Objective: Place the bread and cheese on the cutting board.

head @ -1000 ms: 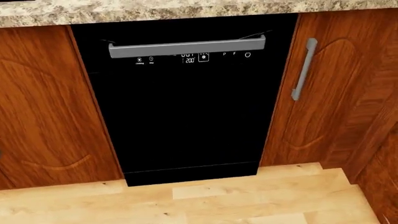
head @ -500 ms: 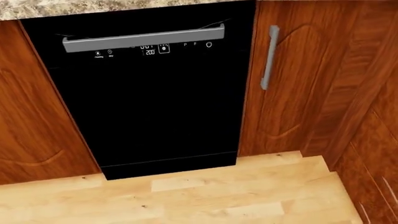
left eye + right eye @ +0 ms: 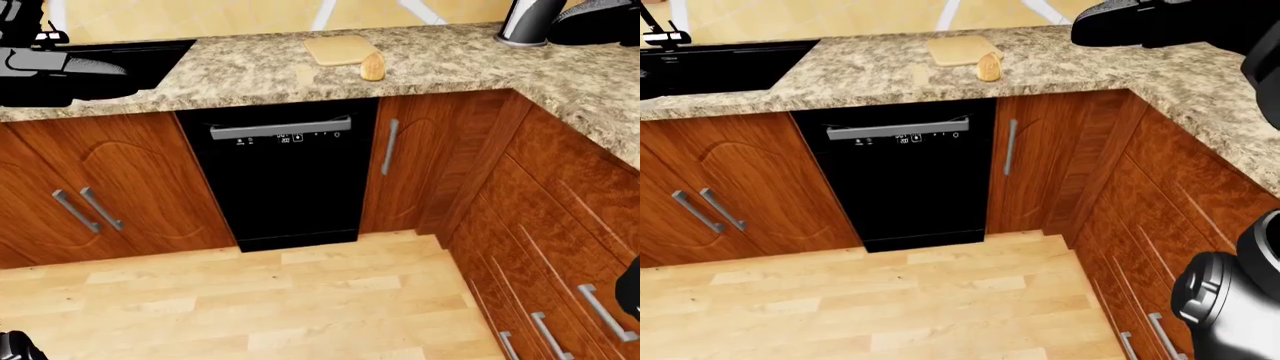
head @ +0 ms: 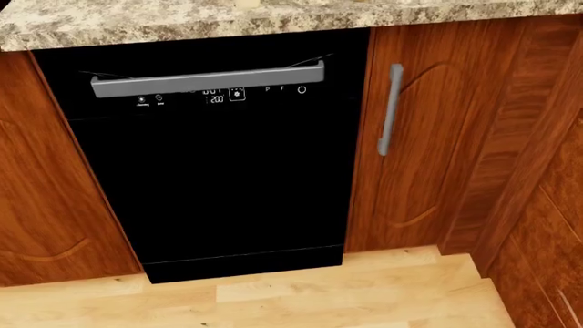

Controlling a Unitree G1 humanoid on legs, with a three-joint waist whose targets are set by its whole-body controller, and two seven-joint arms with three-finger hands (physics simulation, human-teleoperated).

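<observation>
A granite table [image 3: 250,71] runs across the far part of the left-eye view, above a black dishwasher [image 3: 285,176] and wooden cabinet doors [image 3: 95,187]. On its far side the cutting board [image 3: 340,49] is seen lying flat, a pale square. The bread [image 3: 373,67], a small rounded loaf, stands at the board's near right corner, touching or just overlapping its edge (which of the two cannot be told at this size). A small pale patch [image 3: 304,73] lies on the granite just to the left of the bread and near the board; it is judged to be the cheese, though it is too faint to be sure.

Neither item is held, and both are judged to be off the board or at best on its margin, so the task is taken as not yet begun in earnest. The table is not yet within reach.

Dark robot parts are seen at the edges of the eye views, but no fingers can be made out, so their state cannot be told.
</observation>
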